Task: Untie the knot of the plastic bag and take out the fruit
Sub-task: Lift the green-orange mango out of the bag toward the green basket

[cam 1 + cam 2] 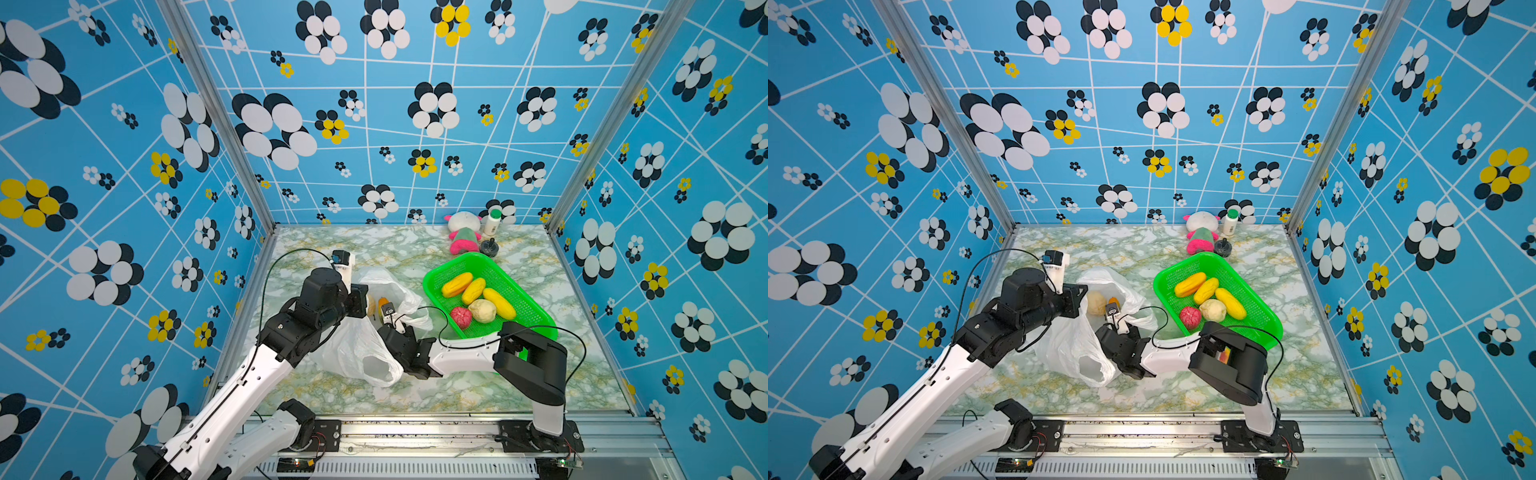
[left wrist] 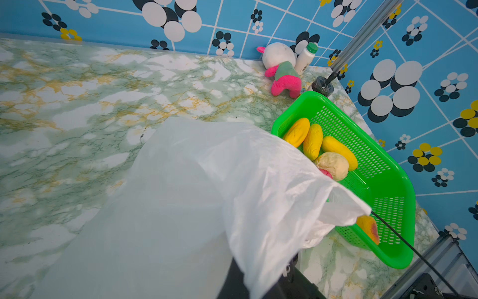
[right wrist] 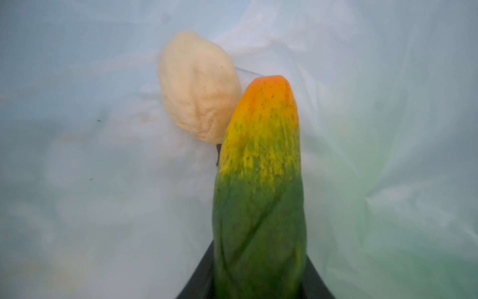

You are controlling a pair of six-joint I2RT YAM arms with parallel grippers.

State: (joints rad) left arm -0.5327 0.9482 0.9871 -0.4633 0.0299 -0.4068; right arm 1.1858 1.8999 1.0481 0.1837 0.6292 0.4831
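Left jaws: pressed together on rim of thin translucent white plastic bag (image 1: 353, 349).
Right jaws: inside bag, pinching green-to-orange oblong fruit (image 3: 261, 181).
Beige rounded fruit (image 3: 196, 88): just beyond right jaws, touching that fruit.

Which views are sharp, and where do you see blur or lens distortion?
In both top views: sharp, evenly lit, but the wide lens splays the frame posts outward; left wrist view: the plastic bag near the lens is blurred, the green basket sharp; right wrist view: the green-and-orange fruit and beige fruit look soft, in dim light.
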